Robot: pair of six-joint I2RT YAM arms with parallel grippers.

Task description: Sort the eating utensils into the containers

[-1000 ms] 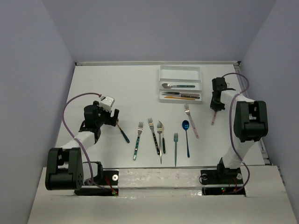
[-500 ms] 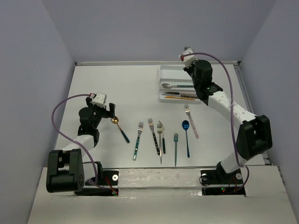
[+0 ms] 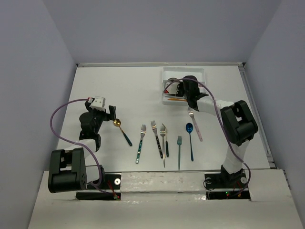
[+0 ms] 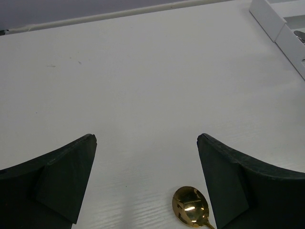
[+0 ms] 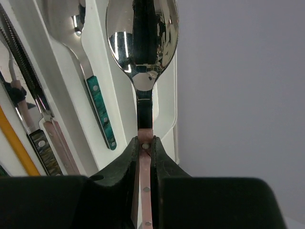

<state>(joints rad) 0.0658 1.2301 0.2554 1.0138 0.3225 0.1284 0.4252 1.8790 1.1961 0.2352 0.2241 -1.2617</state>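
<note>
While your right gripper [image 5: 145, 145] clamps a pink-handled spoon [image 5: 142, 38] over the tray [image 3: 198, 71], your left gripper [image 4: 147, 152] hangs open. A gold spoon [image 4: 190, 209] lies near it.

My black right claw [image 5: 144, 143]: pink-handled spoon [image 5: 142, 38], silver bowl. White tray [image 5: 102, 52]: second spoon [image 5: 98, 102], teal handle, silver rivets.

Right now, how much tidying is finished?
Done: a teal spoon and some knives lie in the tray. In hand: the right gripper holds a pink-handled spoon over the tray. To do: the gold spoon under the open left gripper, plus forks and a blue spoon on the table.
</note>
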